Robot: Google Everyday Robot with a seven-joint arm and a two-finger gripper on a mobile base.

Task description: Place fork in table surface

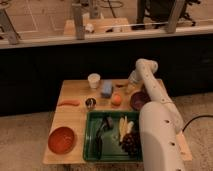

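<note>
The table surface (75,117) is a light-wood top in the middle of the camera view. My white arm rises from the lower right, bends at the back right of the table and comes down to the gripper (131,84), just above the table's back edge, right of a blue block (106,89). A thin orange-brown sliver, the fork (121,85), shows at the gripper's tip. I cannot tell whether it is held or lying on the table.
A purple bowl (138,100) and an orange ball (116,99) sit just in front of the gripper. A white cup (93,80), a small metal cup (90,103), an orange stick (69,103) and an orange-red bowl (62,139) stand to the left. A green tray (92,150) with dark-handled tools is in front.
</note>
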